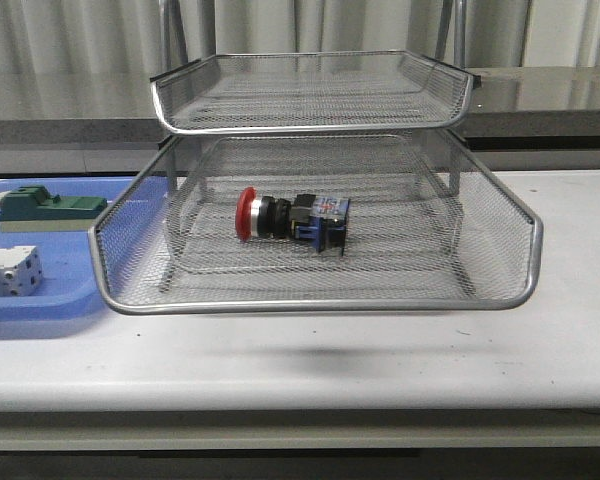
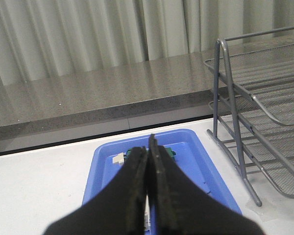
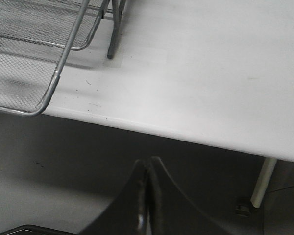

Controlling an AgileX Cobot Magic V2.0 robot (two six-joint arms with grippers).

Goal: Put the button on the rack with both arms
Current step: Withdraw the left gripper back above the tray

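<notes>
The button (image 1: 292, 219) lies on its side in the lower basket of the rack (image 1: 320, 290), close to the centre of the front picture. Its red head points toward the left of the frame and its blue-black block toward the right. It rests on the mesh floor, well apart from the basket's walls. A second basket sits above it in the upper half of the frame, holding nothing I can see.

At the left edge of that same picture a blue tray (image 1: 40, 300) stands on the white table (image 1: 380, 350), tucked just beside the rack. A green block (image 1: 42, 207) sits toward its back and a white block (image 1: 8, 271) nearer the front.

Neither arm shows in the front picture. In the left wrist picture the left gripper (image 2: 148, 161) hangs at the bottom centre, over the blue tray, its two black fingers pressed together with nothing between them. In the right wrist picture the right gripper (image 3: 147, 181) sits at the bottom centre, off the table's front edge over the dark floor, its fingers likewise closed and empty, the rack's corner in the upper left.
</notes>
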